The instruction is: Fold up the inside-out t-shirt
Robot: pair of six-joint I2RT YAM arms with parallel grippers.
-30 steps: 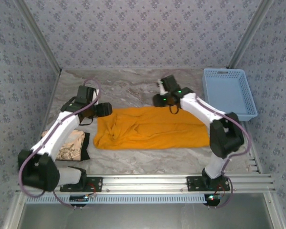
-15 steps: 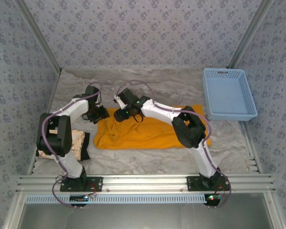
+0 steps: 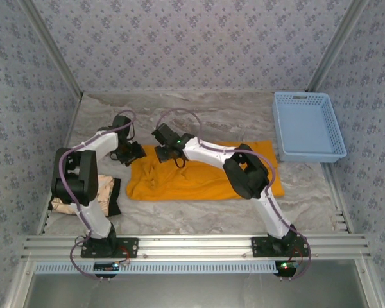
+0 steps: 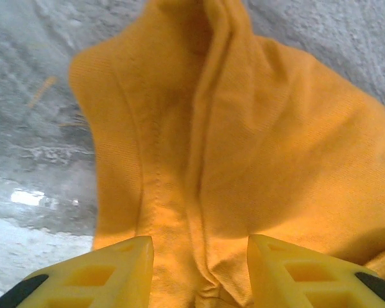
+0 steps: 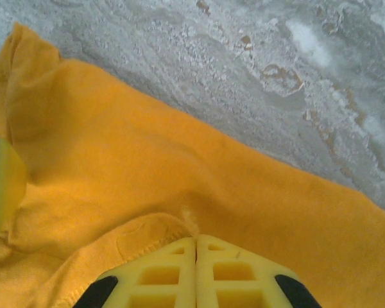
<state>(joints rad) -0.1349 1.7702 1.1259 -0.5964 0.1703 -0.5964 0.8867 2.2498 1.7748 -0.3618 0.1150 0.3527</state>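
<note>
Two grippers meet at the upper-left corner of the inside-out t-shirt (image 3: 205,178). The shirt lies spread as a wide orange-yellow band across the middle of the overhead view, on the marbled tabletop (image 3: 199,115). The left gripper (image 3: 137,154) sits at the shirt's upper-left edge. The right gripper (image 3: 162,155) is just to its right in the frame, its arm stretched leftward over the shirt's top edge.

At the bottom of the left wrist view, the two yellow fingers (image 4: 115,273) stand apart — released. A raised, stitched fold of the shirt runs down between them, with flatter fabric showing on either side of it. Orange cloth fills the centre and right of that frame, and grey tabletop shows along the left side and in the top-right corner.

At bottom centre of the right wrist view, the yellow fingers (image 5: 160,277) are clenched together with no gap. They nip a small pucker of the shirt right at their tips, and a curled, stitched hem lies just left of them. The shirt covers the lower and left parts of that frame, and bare marbled surface takes the upper right.

A blue basket (image 3: 311,156) stands at the right of the overhead view, near the shirt's right end. A beige cloth (image 3: 101,191) with a black edge lies at the left — just beside the shirt's lower-left corner, partly under the left arm.
</note>
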